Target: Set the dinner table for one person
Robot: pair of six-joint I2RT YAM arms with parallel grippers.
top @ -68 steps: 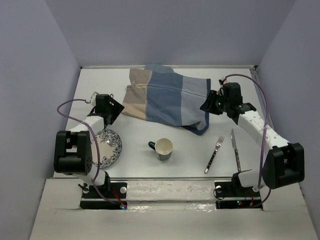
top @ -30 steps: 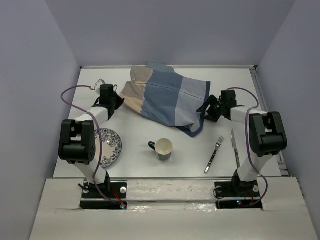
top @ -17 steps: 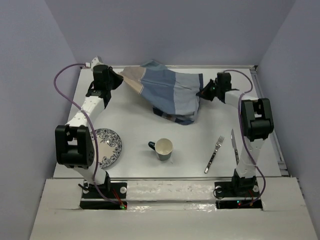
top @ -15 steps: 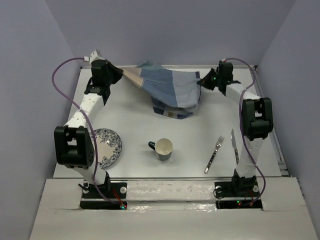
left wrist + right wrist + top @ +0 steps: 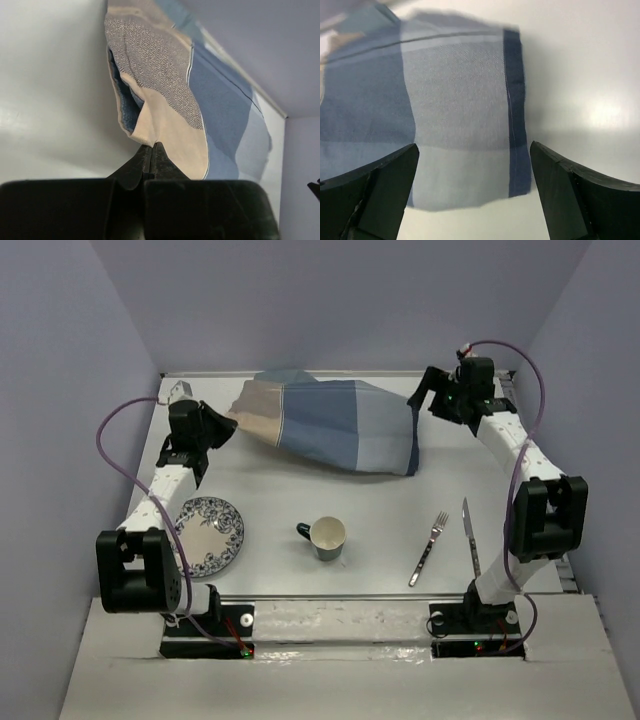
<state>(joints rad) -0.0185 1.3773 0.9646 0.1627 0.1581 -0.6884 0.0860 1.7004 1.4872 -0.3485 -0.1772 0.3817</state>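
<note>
1. Cloth mat, colour-blocked in blue and tan, lies mostly spread across the far middle of the dinner table. The table is a large matte white top with thin metal edge rails.
2. My left gripper is pinched tight on the mat's tan corner at the far left. In the wrist view that corner is lifted and folded, and its herringbone weave hangs in a soft pleat. I judge the grip is there to draw that side flat.
3. My right gripper hovers over the mat's right edge. Its fingers are spread wide with nothing between them. Below it, the dark blue hemmed border is still dropping towards the white surface.
4. Nearer me, apart from the mat, are the other pieces. A round plate with a blue floral pattern sits at the near left. A dark-handled cup with a pale inside sits near the middle. A metal fork and knife lie side by side at the near right.
5. I judge the mat needs settling first, since the crockery and cutlery would be arranged on it.
</note>
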